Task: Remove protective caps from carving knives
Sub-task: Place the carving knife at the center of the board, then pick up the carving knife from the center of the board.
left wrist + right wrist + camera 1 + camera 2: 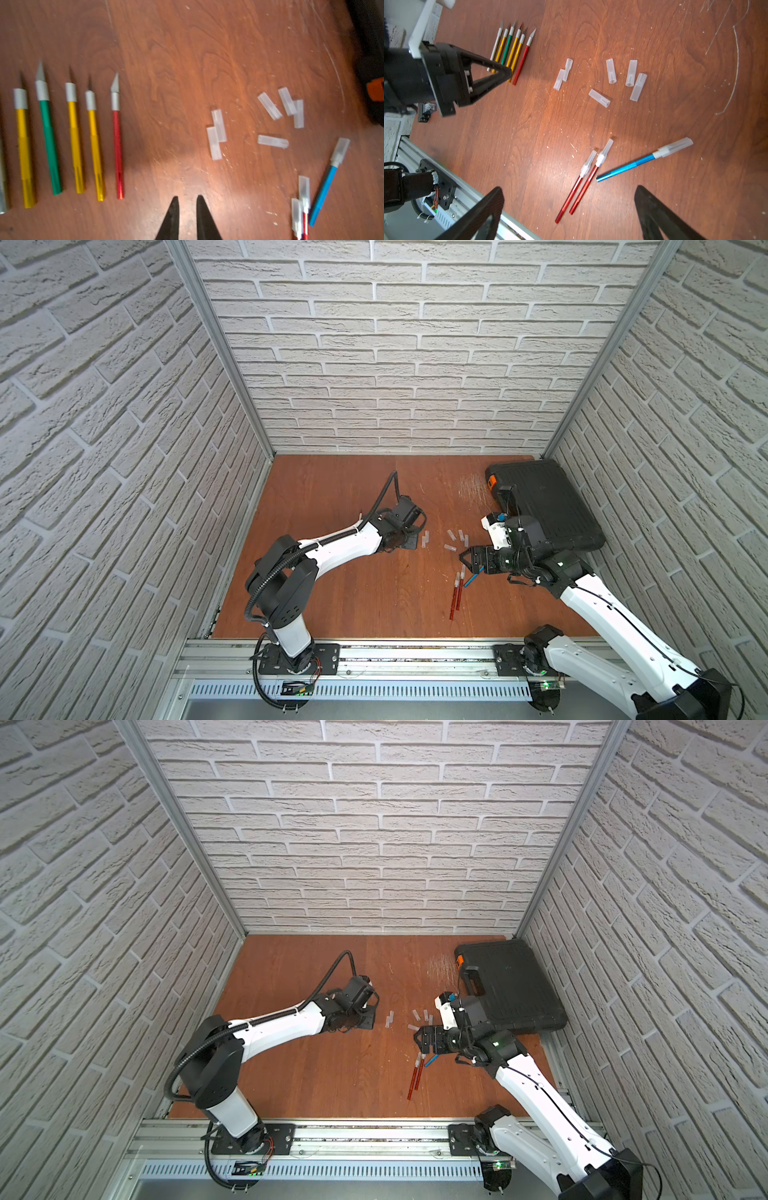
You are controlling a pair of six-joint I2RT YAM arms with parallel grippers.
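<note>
In a top view: right gripper (467, 562) hanging wide open, empty, beside black tool case (548, 506).
Left wrist: left gripper (188, 199) moving nearly closed, empty; six loose caps (219, 124) lying between case and bare knives (49, 145) (six done).
Right wrist: three capped knives (589, 178) waiting.

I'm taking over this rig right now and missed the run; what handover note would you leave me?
Left pincer: almost shut, empty. Right pincer: wide open, empty.
Done: six slim metallic-handled carving knives lie bare in a row near the left pincer; six loose translucent plastic caps lie mid-table.
Left to do: two red-handled knives and one blue-handled knife, below the right pincer, still wear caps.
</note>
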